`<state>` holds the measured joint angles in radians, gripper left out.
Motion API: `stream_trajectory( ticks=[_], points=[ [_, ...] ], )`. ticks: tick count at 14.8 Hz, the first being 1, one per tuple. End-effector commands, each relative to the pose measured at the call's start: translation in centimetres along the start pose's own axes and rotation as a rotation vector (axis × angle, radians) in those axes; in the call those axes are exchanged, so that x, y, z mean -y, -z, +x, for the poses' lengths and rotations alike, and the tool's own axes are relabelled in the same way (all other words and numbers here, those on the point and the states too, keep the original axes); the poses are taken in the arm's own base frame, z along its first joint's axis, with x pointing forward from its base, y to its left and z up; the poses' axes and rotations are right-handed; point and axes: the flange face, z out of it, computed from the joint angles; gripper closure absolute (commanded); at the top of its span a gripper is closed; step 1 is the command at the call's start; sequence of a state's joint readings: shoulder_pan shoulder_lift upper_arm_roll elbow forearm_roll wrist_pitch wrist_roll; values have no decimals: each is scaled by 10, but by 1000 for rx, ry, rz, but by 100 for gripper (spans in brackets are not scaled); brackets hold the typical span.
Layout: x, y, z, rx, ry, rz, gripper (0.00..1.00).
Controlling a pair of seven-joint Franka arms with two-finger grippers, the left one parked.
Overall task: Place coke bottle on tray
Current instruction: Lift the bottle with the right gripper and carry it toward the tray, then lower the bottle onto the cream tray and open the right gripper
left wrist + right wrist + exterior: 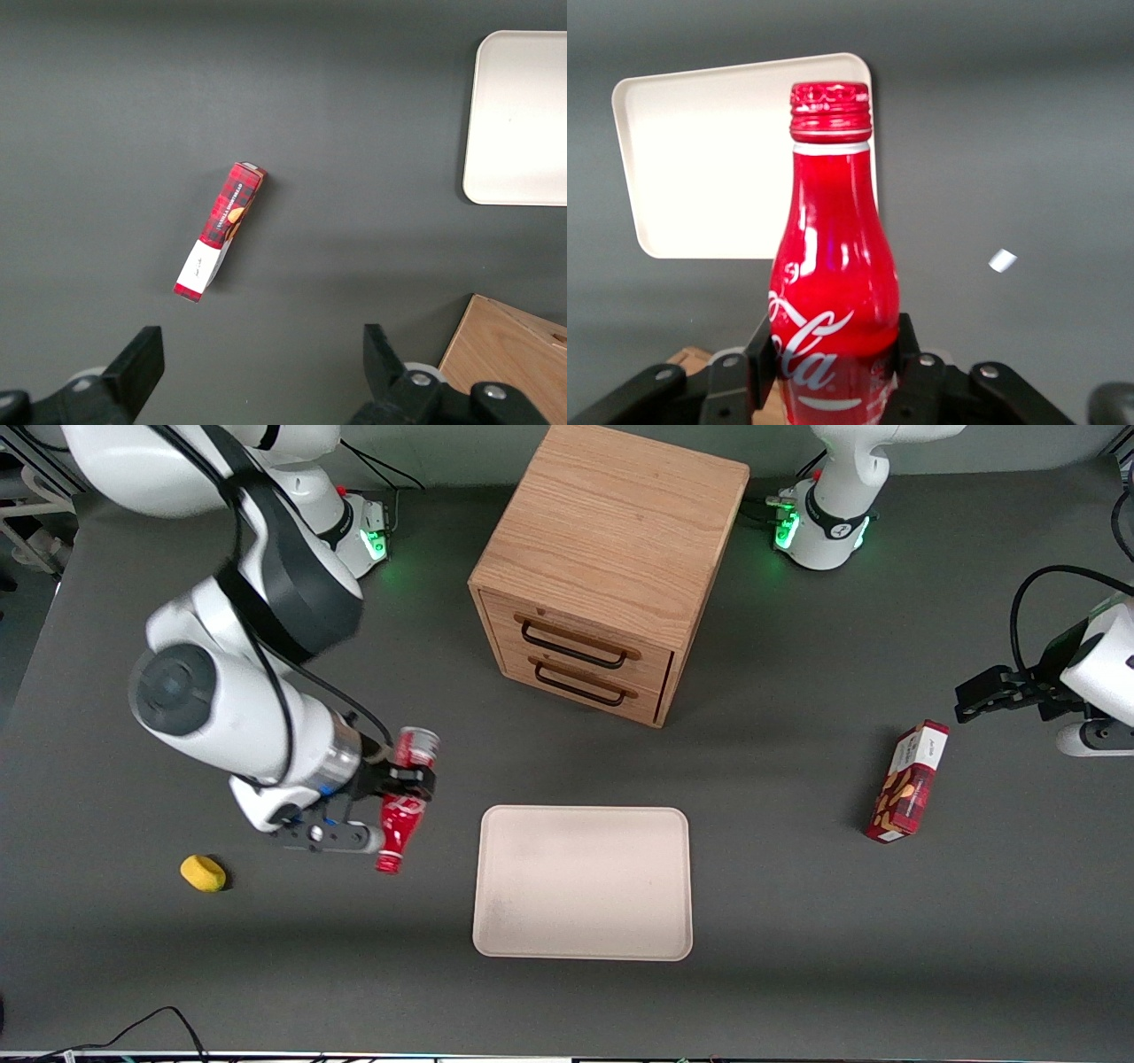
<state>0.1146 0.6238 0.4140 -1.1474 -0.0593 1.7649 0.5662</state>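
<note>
The gripper (400, 784) is clamping the coke bottle (403, 815) at its middle, holding it above the table beside the tray (582, 881), at the tray's nine o'clock. Nothing is lying in the tray.

Red coke bottle (403, 815) with white script, pale beige tray (583, 943), red-plaid snack box (907, 783), yellow lemon (203, 872).
</note>
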Motion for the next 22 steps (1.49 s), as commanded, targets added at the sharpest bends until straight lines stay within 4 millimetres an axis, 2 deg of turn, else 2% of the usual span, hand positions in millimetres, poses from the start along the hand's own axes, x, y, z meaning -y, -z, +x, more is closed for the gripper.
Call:
stream_trajectory(
  ticks=[1, 4, 6, 9, 10, 14, 17, 21, 22],
  points=[
    [5, -50, 26, 0, -32, 55, 100],
    [12, -124, 36, 13, -18, 58, 100],
    [17, -164, 37, -8, 16, 21, 100],
    [14, -210, 42, -35, 44, -5, 100],
    [20, -224, 38, -42, 63, -13, 100],
    [21, -240, 37, -45, 64, -15, 100],
    [21, -265, 31, -59, 93, -33, 100],
    [21, -271, 30, -58, 94, -33, 100],
    [21, -271, 30, -58, 94, -33, 69]
  ],
)
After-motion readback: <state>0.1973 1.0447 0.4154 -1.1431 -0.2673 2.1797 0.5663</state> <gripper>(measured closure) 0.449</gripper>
